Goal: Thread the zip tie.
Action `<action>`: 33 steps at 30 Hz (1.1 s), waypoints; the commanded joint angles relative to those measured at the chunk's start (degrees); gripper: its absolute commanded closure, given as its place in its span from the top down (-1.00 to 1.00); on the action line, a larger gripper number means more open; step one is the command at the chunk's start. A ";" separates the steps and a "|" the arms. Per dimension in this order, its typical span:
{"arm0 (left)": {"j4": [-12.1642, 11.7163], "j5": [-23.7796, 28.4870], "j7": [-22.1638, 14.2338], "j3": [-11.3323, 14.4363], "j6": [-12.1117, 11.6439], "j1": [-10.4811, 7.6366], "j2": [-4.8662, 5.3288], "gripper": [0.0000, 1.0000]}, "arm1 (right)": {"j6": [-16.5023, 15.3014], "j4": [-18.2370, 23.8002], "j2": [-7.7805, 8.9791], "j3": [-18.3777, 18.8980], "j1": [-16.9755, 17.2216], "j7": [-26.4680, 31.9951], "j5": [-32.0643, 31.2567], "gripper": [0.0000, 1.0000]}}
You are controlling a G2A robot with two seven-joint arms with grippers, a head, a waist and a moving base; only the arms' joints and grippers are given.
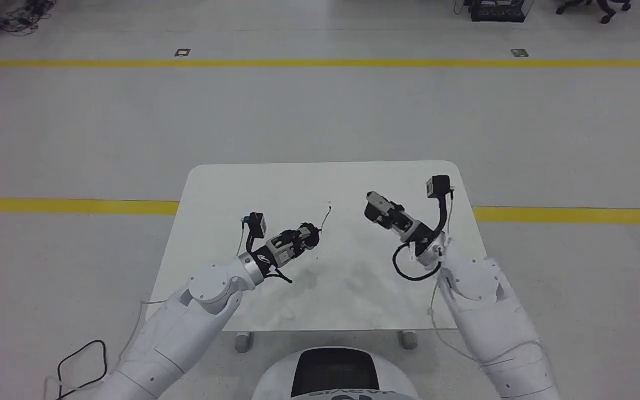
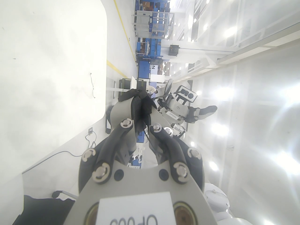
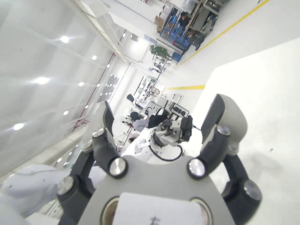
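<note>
You will find the left gripper just left of centre in the top view, above the white rounded-corner table, with its tips directed toward the right of the frame. Its dark-padded fingers are pressed together, and no gap shows between the pads. The thin dark zip tie runs from those tips toward the upper right as a fine, slightly bent strand ending in a small knob. In the right wrist view a short length of the zip tie projects from the same closed tips, near the centre right of the frame. In the left wrist view the zip tie runs from the fingertips to the right, in front of the right gripper. The point where it meets the pads is hard to make out there, so you cannot confirm the exact grip from that view. The right gripper sits right of centre in the top view, above the table's right half, and points toward the left. Its fingers are spread wide, and the left gripper shows farther off through the gap between them. The two grippers face each other and stand apart, with the knobbed end of the zip tie between them — near the right gripper's tips but not touching. A yellow floor line passes behind the table at mid-height.
</note>
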State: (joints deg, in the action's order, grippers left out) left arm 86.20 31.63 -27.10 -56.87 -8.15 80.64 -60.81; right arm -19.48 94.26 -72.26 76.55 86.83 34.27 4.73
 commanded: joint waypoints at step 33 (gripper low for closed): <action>-4.27 23.69 -18.88 -0.83 -0.22 -1.20 -1.24 -1.00 | 1.81 -27.30 -1.55 -2.13 -7.60 45.37 47.41 1.00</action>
State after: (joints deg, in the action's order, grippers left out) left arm 82.06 55.36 -45.83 -57.72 -8.34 79.49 -62.05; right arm -17.69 66.93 -73.82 74.42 79.22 80.72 52.24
